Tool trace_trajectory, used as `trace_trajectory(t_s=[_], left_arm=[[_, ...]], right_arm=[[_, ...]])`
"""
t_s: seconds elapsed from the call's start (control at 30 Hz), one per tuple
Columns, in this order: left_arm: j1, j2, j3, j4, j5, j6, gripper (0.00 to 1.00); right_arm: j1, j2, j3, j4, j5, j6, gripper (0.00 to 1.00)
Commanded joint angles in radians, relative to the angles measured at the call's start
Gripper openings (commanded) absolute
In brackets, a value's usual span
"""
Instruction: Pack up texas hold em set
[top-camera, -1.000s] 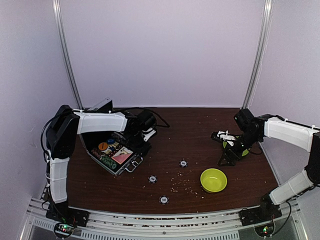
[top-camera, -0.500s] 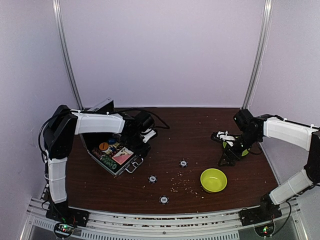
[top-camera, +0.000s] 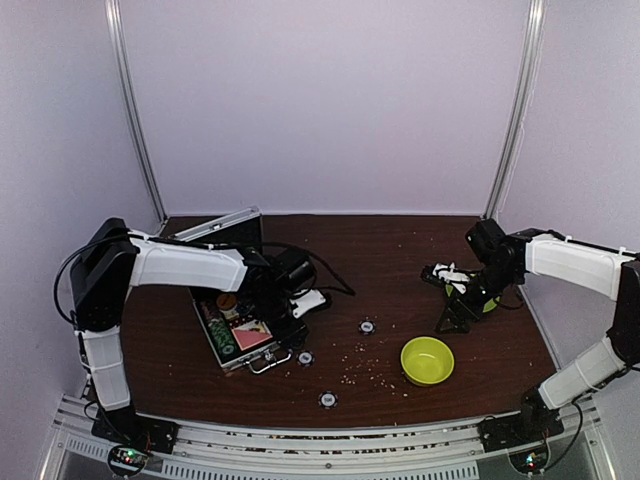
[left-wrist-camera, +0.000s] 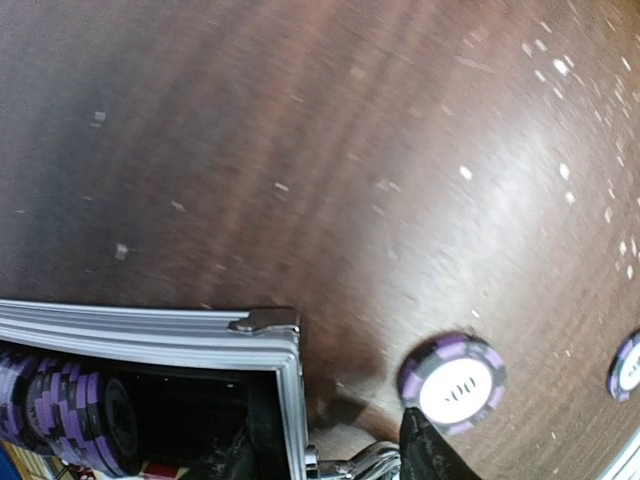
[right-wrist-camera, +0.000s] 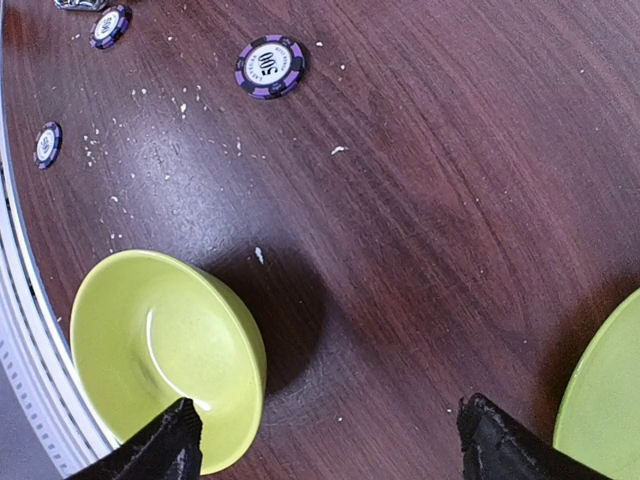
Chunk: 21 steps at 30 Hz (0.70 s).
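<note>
The silver case (top-camera: 212, 338) lies open at left, its lid (top-camera: 228, 224) raised behind it. Inside are purple striped chips (left-wrist-camera: 60, 410) and a red card deck (top-camera: 252, 336). My left gripper (top-camera: 280, 318) straddles the case's front wall by the metal handle (left-wrist-camera: 352, 466). One finger is inside the case and the other finger (left-wrist-camera: 432, 452) outside, jaws closed in on the wall. Three loose purple chips (top-camera: 367, 326) (top-camera: 305, 357) (top-camera: 327, 399) lie on the table, one (left-wrist-camera: 452, 383) just beside that outer finger. My right gripper (top-camera: 447, 315) hangs open over bare table (right-wrist-camera: 330, 440).
A lime-green bowl (top-camera: 427, 360) stands at front right, close to my right gripper's left finger (right-wrist-camera: 172, 440). A lime-green plate (right-wrist-camera: 612, 400) lies at its other side. Crumbs speckle the brown table (top-camera: 390, 260). Side posts and white walls enclose the area.
The case has slid right and toward the front and turned, with my left gripper on its front wall. Its lid has shifted right too. The right arm has not moved.
</note>
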Motion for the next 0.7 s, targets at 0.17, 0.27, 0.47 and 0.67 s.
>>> trace_trajectory(t_s=[0.17,0.27,0.47,0.67], left_arm=[[0.019,-0.107,-0.027,-0.052,0.129,0.081,0.49],[0.03,-0.141,0.005,-0.102,0.195,0.107,0.51],[0.068,-0.207,0.037,-0.174,0.18,0.102,0.51],[0.135,-0.255,0.024,-0.176,0.108,0.07,0.5]], right_arm=[[0.004,0.003,0.022,-0.014,0.01,-0.011,0.89],[0.004,0.004,0.022,-0.014,0.01,-0.011,0.9],[0.005,0.0,0.023,-0.015,0.01,-0.013,0.9],[0.005,-0.001,0.024,-0.018,0.005,-0.013,0.9]])
